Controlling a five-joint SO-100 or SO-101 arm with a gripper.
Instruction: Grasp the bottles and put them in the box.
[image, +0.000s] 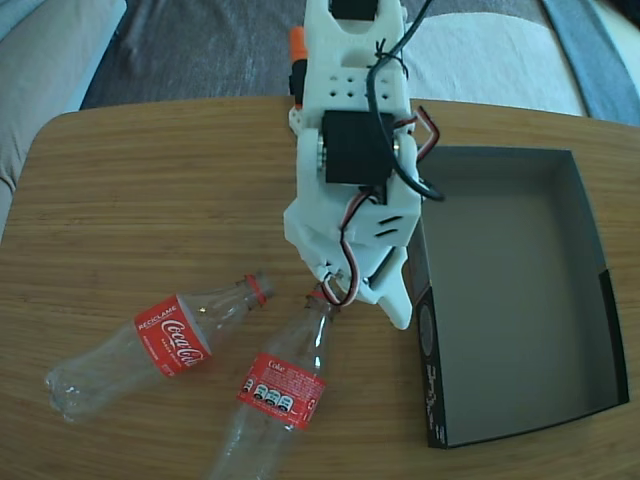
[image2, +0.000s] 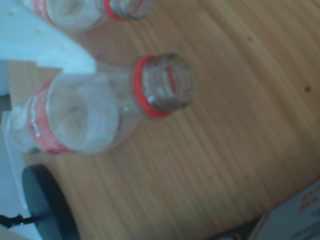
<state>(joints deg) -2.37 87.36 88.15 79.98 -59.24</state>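
Closest to the wrist camera is the open mouth of one bottle (image2: 150, 90), lying on its side with its red neck ring facing the lens. A white finger (image2: 45, 47) of the gripper (image: 345, 290) crosses its shoulder. From the fixed view, the arm hangs right over that neck, presumably because the neck is the narrowest part to pinch. The claw is neither clamped on nor straddling the neck but open above it. The other bottle (image: 150, 345) lies just to the left in the fixed view, its neck angled toward the first, neither touching the box (image: 590, 230). That box sits empty just right of the arm, near enough for a short swing once a bottle is lifted.
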